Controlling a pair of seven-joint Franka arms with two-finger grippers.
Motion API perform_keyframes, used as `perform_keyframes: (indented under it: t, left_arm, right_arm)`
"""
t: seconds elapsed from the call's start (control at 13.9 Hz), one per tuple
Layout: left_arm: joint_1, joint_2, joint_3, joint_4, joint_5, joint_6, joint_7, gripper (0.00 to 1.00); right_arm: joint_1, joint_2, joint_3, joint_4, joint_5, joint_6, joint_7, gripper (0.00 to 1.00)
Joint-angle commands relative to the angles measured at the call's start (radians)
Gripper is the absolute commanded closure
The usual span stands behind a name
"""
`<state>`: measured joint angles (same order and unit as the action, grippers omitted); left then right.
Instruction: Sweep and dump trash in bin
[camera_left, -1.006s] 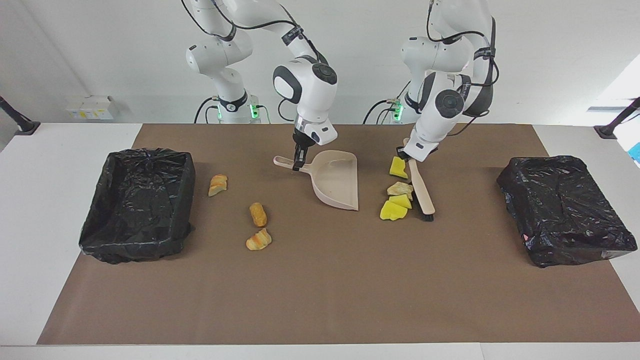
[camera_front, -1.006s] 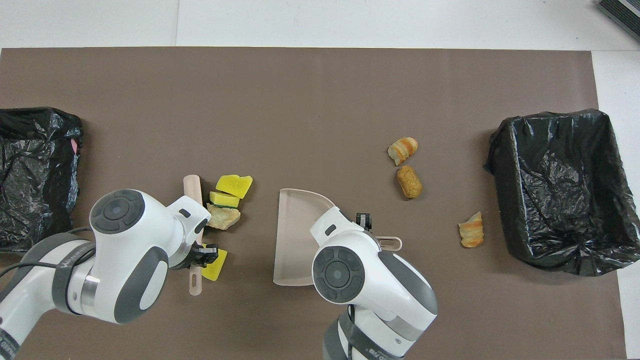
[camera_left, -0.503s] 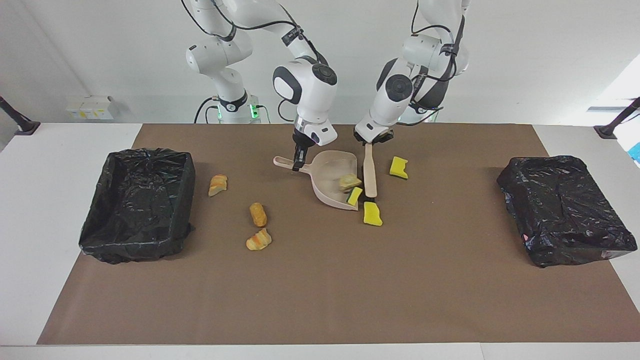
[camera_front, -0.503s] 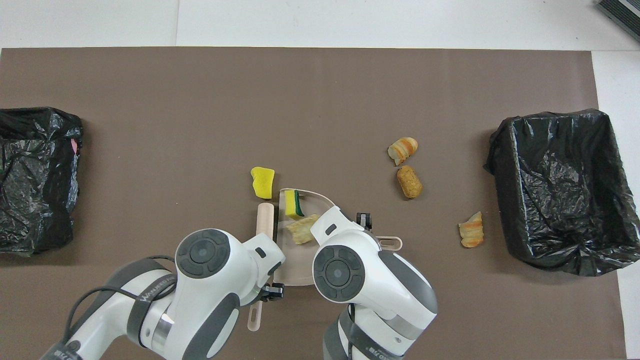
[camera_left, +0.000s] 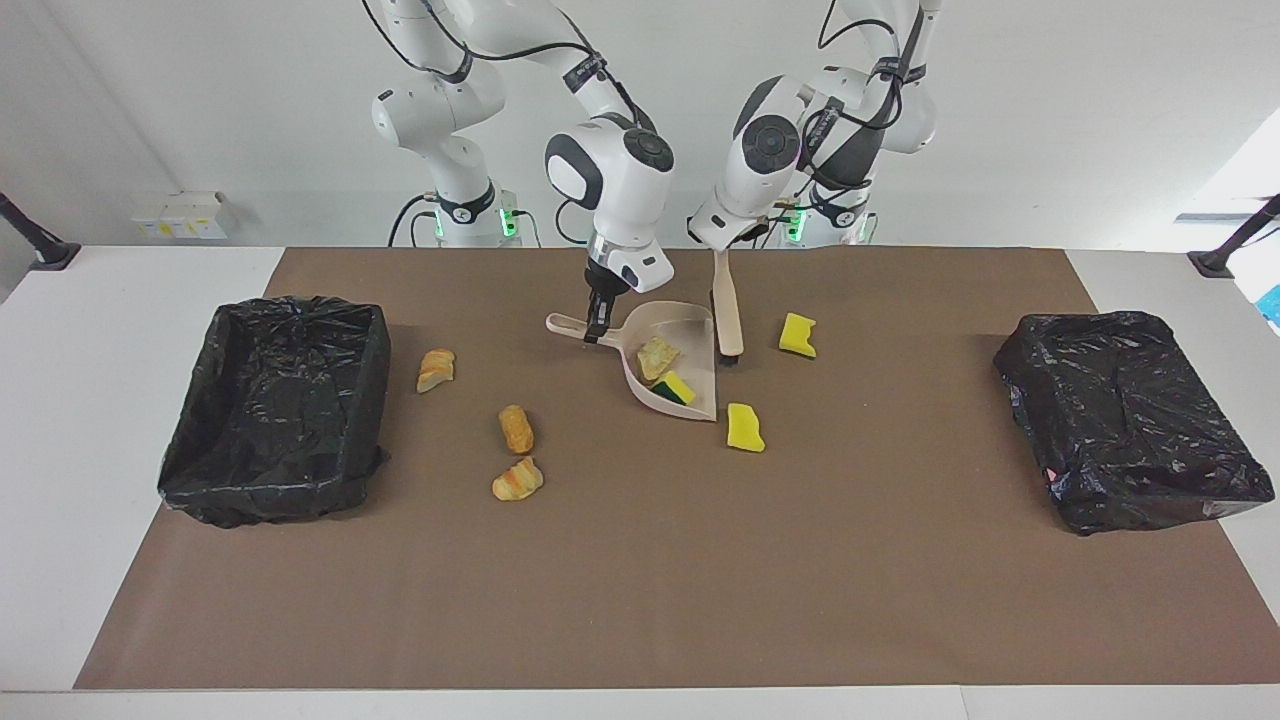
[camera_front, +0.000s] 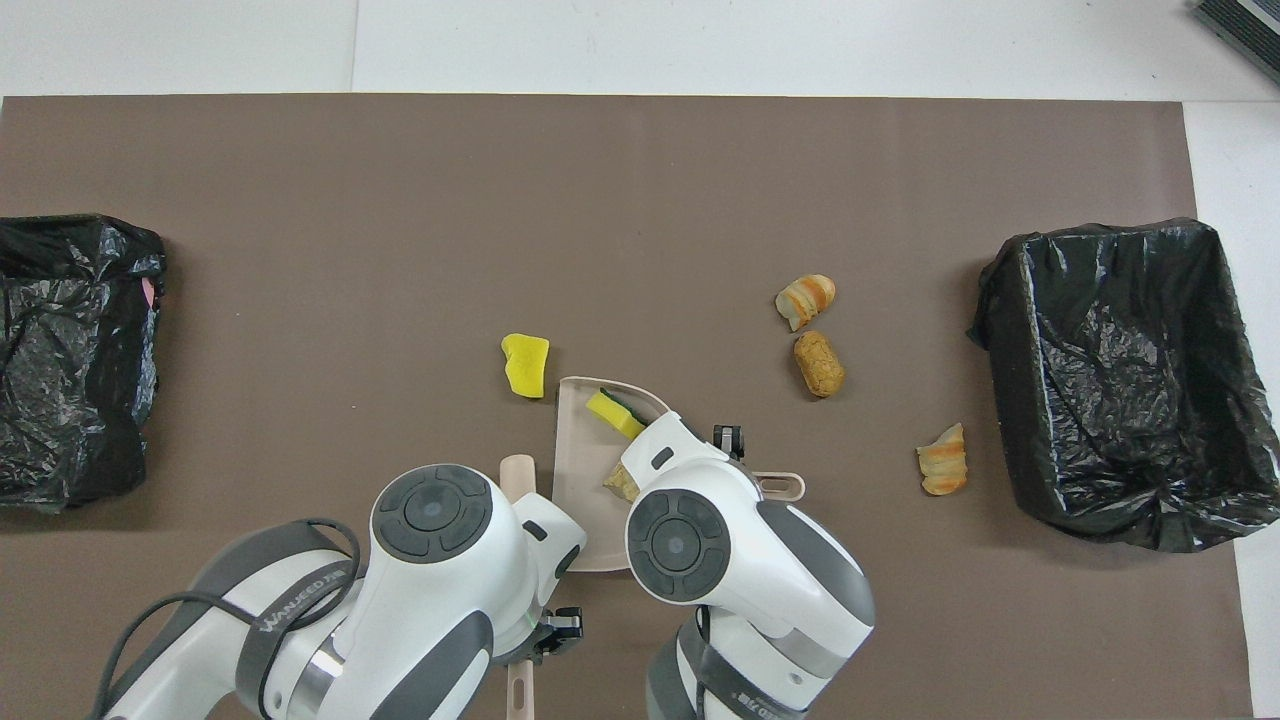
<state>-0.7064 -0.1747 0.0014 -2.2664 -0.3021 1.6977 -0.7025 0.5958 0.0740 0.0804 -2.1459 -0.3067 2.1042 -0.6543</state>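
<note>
Now left jaws (camera_left: 722, 250), clamping brush (camera_left: 727, 315), have lifted; right jaws (camera_left: 598, 325) stay gripping dustpan (camera_left: 690, 330).

The right arm is reaching down from its base with its wrist pointing steeply downward, and the right gripper (camera_left: 598, 325) is clamping the dustpan's handle low over the middle of the table. The left arm is folding in toward the centre, its forearm angling across, and the left gripper (camera_left: 722, 248) is pinching closed, hanging higher, just beside the right arm's wrist.
</note>
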Motion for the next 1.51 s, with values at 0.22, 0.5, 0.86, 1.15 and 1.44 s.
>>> perform_keyframes:
  t: [0.22, 0.5, 0.86, 1.15, 1.44]
  left_arm:
    - [0.128, -0.1, 0.0, -0.103, 0.144, -0.089, -0.307, 1.0]
    - [0.196, -0.21, -0.003, -0.281, 0.212, 0.018, -0.315, 1.0]
    - [0.13, -0.087, -0.006, -0.303, 0.161, 0.32, -0.324, 1.0]
    - [0.133, 0.093, -0.006, -0.133, 0.068, 0.47, -0.286, 1.0]
    - [0.122, 0.164, -0.012, -0.042, 0.026, 0.485, -0.197, 1.0]
  right_arm:
    - [-0.054, 0.0, -0.001, 0.034, -0.035, -0.009, -0.025, 1.0]
    - [-0.094, 0.01, 0.002, 0.037, -0.069, 0.017, -0.105, 1.0]
    - [-0.116, 0.016, 0.002, 0.031, -0.069, 0.048, -0.2, 1.0]
    - [-0.128, 0.016, 0.002, 0.029, -0.069, 0.051, -0.199, 1.0]
    - [-0.119, 0.052, 0.004, 0.028, -0.057, 0.097, -0.185, 1.0]
